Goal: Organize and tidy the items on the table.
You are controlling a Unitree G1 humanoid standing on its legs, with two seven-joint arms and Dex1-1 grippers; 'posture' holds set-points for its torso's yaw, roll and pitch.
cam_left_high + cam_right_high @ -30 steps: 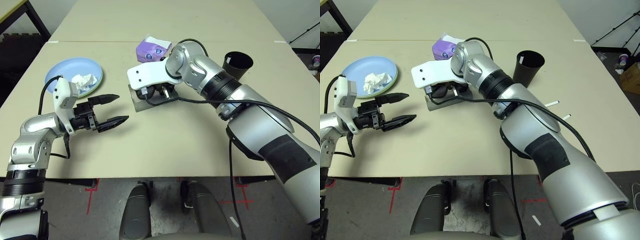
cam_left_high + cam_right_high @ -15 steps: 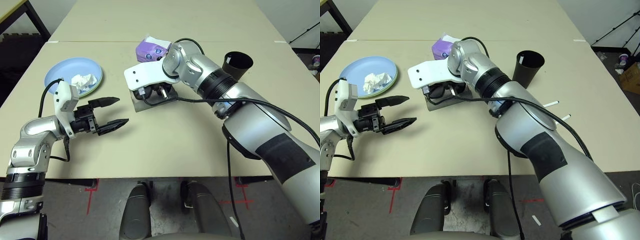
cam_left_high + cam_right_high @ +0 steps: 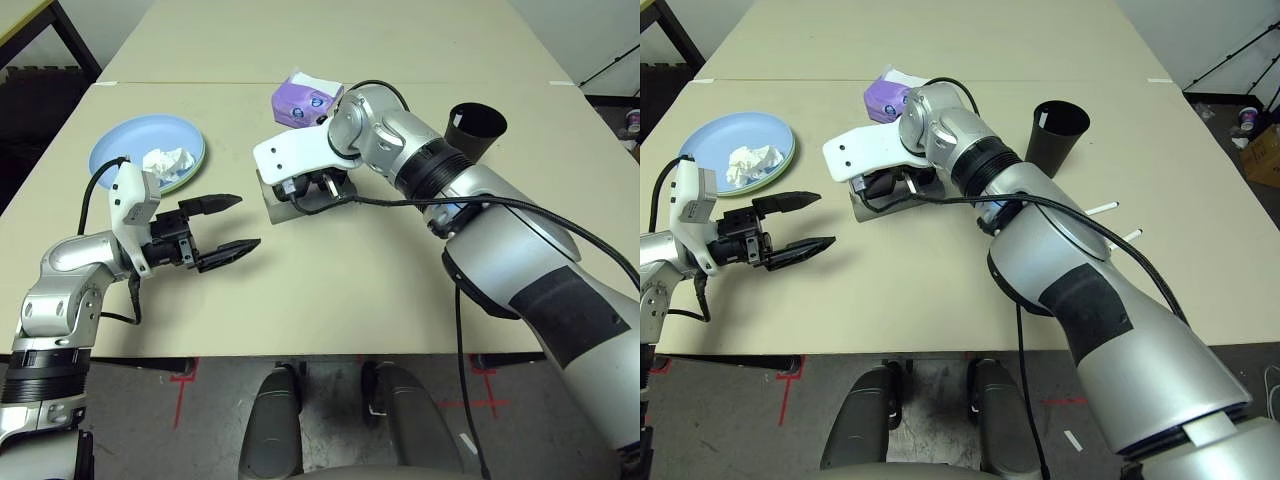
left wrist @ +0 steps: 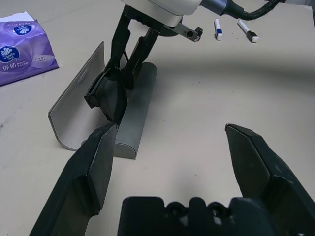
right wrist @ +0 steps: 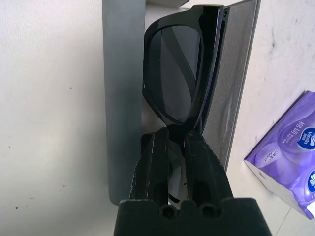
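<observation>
My right gripper (image 5: pixel 176 137) is shut on the black sunglasses (image 5: pixel 179 73) and holds them folded inside the open grey glasses case (image 4: pixel 133 105) at the table's middle. The case lid stands up beside them. My left gripper (image 3: pixel 232 222) hovers open and empty to the left of the case, fingers pointing at it. Crumpled white tissue (image 3: pixel 165 160) lies on the pale blue plate (image 3: pixel 130 140), which is stacked on a green one at the left. The black cup (image 3: pixel 474 128) stands upright at the right. Two white pens (image 3: pixel 1102 208) (image 3: pixel 1132 234) lie near the cup.
A purple tissue pack (image 3: pixel 305 98) lies just behind the case. My right forearm (image 3: pixel 470 200) crosses the table's right half. The beige table (image 3: pixel 330 290) has bare room in front of the case, and its seam runs behind the pack.
The right gripper with the sunglasses has wavered slightly over the case. The left gripper has stayed open and nearly still.
</observation>
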